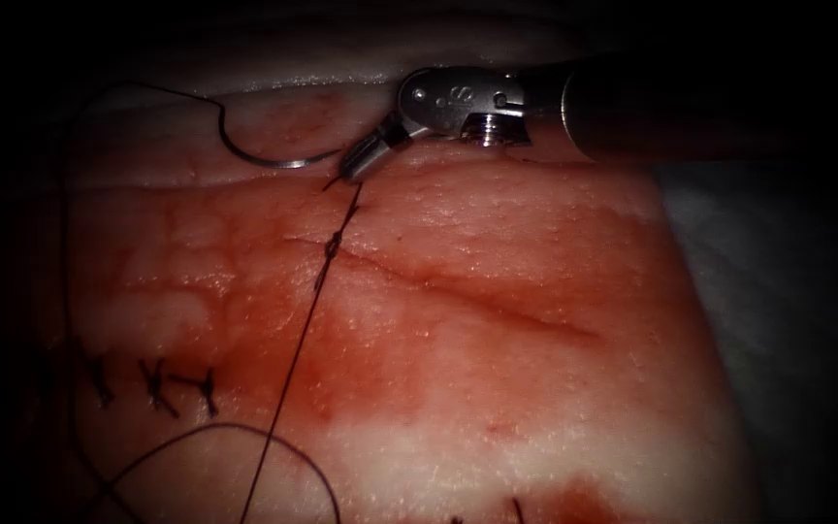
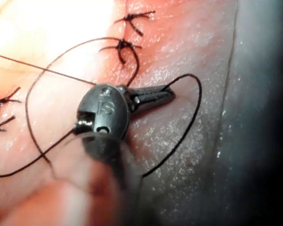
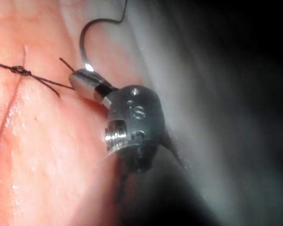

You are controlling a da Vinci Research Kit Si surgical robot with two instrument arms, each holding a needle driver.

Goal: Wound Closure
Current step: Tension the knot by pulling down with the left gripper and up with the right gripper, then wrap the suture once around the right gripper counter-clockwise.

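Right end effector grips the thread's tail beyond the cut's far end.

The right end effector, jaws closed, clamps the thread at its tail end, clear of the tissue. The left end effector, jaws closed, pinches thread. A knot sits on the cut.

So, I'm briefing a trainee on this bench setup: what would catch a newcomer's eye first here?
The right arm's shiny metal pincer at the tissue's far edge, shut on the thread's tail beside the curved steel needle; the needle lies outside the red-stained pork tissue. Then the taut dark thread running through a small knot on the long cut.
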